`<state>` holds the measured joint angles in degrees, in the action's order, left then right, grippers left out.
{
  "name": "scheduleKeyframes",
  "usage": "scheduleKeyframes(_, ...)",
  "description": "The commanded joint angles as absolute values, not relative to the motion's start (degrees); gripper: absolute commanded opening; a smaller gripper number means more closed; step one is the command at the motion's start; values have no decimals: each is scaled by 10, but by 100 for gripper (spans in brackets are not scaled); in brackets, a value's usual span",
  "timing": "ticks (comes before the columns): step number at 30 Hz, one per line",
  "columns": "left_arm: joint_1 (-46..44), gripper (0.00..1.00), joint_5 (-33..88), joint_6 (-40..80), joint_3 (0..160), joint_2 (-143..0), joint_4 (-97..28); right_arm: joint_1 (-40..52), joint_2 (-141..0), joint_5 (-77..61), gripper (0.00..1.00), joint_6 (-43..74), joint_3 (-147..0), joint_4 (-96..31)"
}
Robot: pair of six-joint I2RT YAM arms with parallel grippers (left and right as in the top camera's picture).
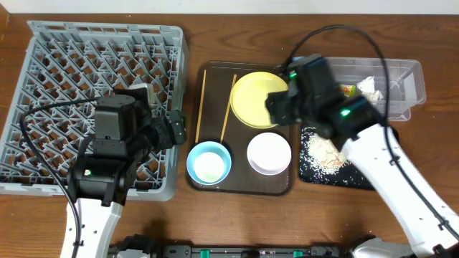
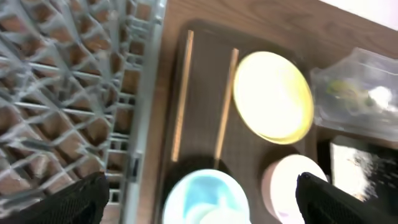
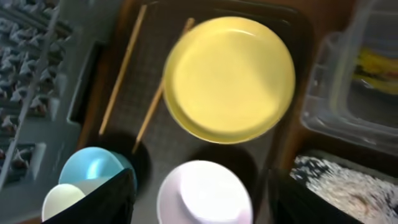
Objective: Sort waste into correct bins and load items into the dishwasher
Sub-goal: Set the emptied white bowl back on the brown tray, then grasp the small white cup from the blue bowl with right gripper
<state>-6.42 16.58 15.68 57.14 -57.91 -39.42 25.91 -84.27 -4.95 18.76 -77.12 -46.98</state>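
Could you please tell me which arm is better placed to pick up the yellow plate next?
Right, most likely. The right gripper hangs open at the right edge of the yellow plate, with nothing in it. The left gripper, also open, sits at the edge of the dish rack, farther from the plate.

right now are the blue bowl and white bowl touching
Apart. The overhead view shows a strip of dark tray between the blue bowl and white bowl.
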Motion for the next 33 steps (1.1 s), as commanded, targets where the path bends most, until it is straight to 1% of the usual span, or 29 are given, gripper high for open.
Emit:
scheduleKeyframes(1, -62, 96, 278, 168, 582, -580, -397, 213, -840, -102, 66, 180, -779, -485)
scheduleKeyframes(3, -62, 96, 290, 168, 583, -580, -402, 190, -840, -107, 66, 186, -779, -494)
scheduleKeyframes(4, -62, 96, 290, 168, 583, -580, -406, 182, -840, -128, 61, 181, -779, -494)
scheduleKeyframes(5, -62, 96, 289, 166, 583, -580, -411, 176, -840, -159, 59, 164, -779, -494)
scheduleKeyframes(7, -62, 96, 289, 154, 583, -579, -421, 178, -840, -231, 57, 123, -779, -496)
scheduleKeyframes(9, -62, 96, 265, 151, 583, -578, -435, 193, -840, -257, 56, 112, -778, -510)
scheduleKeyframes(13, -62, 95, 115, 164, 583, -561, -475, 262, -841, -250, 55, 100, -773, -540)
scheduleKeyframes(15, -57, 96, 27, 199, 587, -547, -499, 306, -842, -234, 54, 100, -765, -537)
scheduleKeyframes(16, -53, 96, -4, 219, 590, -538, -510, 329, -844, -220, 53, 100, -762, -534)
scheduleKeyframes(17, -46, 96, -23, 235, 593, -528, -521, 351, -848, -201, 54, 103, -760, -531)
scheduleKeyframes(20, -20, 95, -33, 259, 599, -490, -531, 413, -871, -133, 54, 110, -759, -518)
scheduleKeyframes(25, 3, 96, -32, 258, 599, -428, -531, 484, -940, -90, 52, 111, -759, -460)
scheduleKeyframes(26, 3, 100, -32, 256, 599, -417, -533, 491, -954, -85, 50, 112, -759, -452)
scheduleKeyframes(30, 3, 98, -33, 253, 599, -383, -551, 500, -1013, -79, 47, 138, -759, -441)
scheduleKeyframes(32, 3, 98, -33, 253, 599, -369, -567, 499, -1040, -80, 43, 139, -759, -441)
scheduleKeyframes(33, 3, 98, -33, 253, 599, -365, -574, 499, -1050, -80, 38, 139, -759, -440)
